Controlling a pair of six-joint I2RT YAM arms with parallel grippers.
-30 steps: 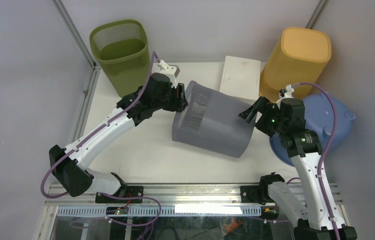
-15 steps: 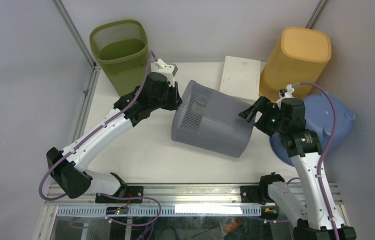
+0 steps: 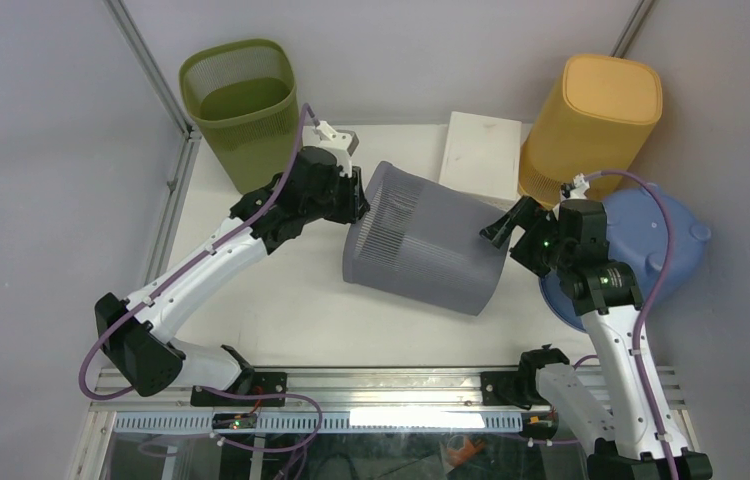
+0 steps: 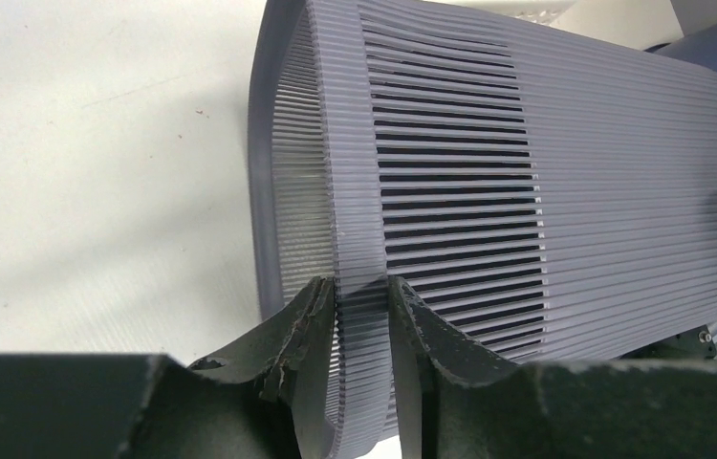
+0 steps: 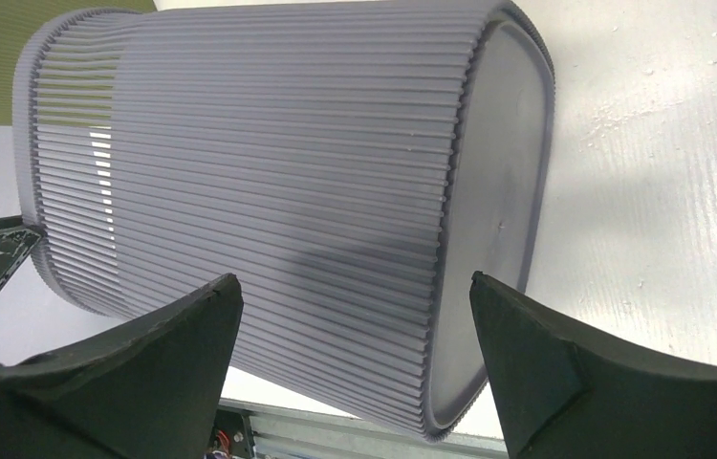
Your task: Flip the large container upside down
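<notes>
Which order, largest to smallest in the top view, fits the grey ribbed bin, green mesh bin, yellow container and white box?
1. grey ribbed plastic bin, lying on its side: clearly largest.
2. yellow smooth container and green mesh bin: too alike to rank.
3. white flat box: smallest.

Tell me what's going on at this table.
Two robot arms are working on the grey slatted bin, which lies on its side on the white table, open mouth toward the left arm. The left end effector pinches the bin's rim. The right end effector stands wide open at the bin's closed base, gripping nothing. The bin is not upside down yet.
</notes>
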